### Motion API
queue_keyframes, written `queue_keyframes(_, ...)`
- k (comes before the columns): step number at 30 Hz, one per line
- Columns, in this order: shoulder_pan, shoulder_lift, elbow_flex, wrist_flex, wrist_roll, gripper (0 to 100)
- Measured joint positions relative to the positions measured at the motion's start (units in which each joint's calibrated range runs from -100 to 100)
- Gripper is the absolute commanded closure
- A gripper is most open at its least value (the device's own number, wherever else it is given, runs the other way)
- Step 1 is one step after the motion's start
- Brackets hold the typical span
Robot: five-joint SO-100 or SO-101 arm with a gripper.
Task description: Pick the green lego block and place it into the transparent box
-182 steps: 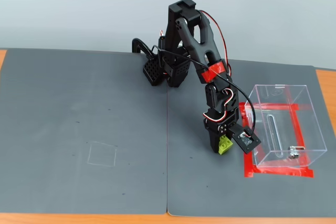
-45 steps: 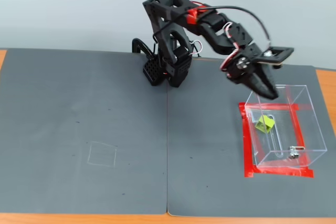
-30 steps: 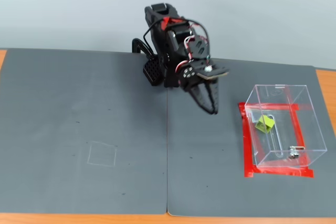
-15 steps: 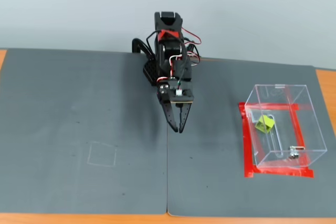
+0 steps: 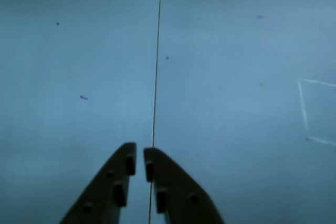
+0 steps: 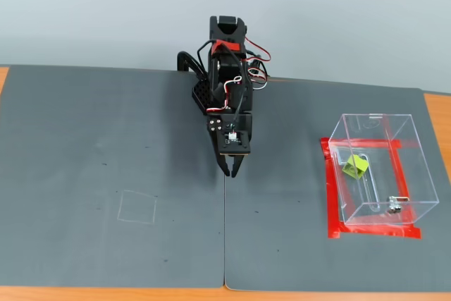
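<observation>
- Small lime-green plastic lego brick (image 6: 356, 166) sits inside the clear acrylic cube-shaped box (image 6: 416, 174), in its upper-left part, tilted; fixed view.
- Box stands on a red tape outline (image 6: 330, 195) at approx 3 o'clock of the arm, well apart from it.
- Black two-finger gripper (image 6: 230, 171) points down over the seam betw. the two dark grey mats (image 6: 106, 174), fingers nearly together, only a thin gap, nothing betw. them; same in wrist view (image 5: 139, 163).
- Faint white chalk square (image 6: 137, 207) at approx 7 o'clock of gripper.

Fixed view: high front. Wrist view: close, downward.
</observation>
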Motion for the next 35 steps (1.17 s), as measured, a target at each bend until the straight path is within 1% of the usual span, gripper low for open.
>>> queue_keyframes(9, -0.4, 0.0, 0.0, 1.8, 0.3, 98)
queue_keyframes(35, -0.4, 0.0, 0.0, 1.9, 0.3, 98)
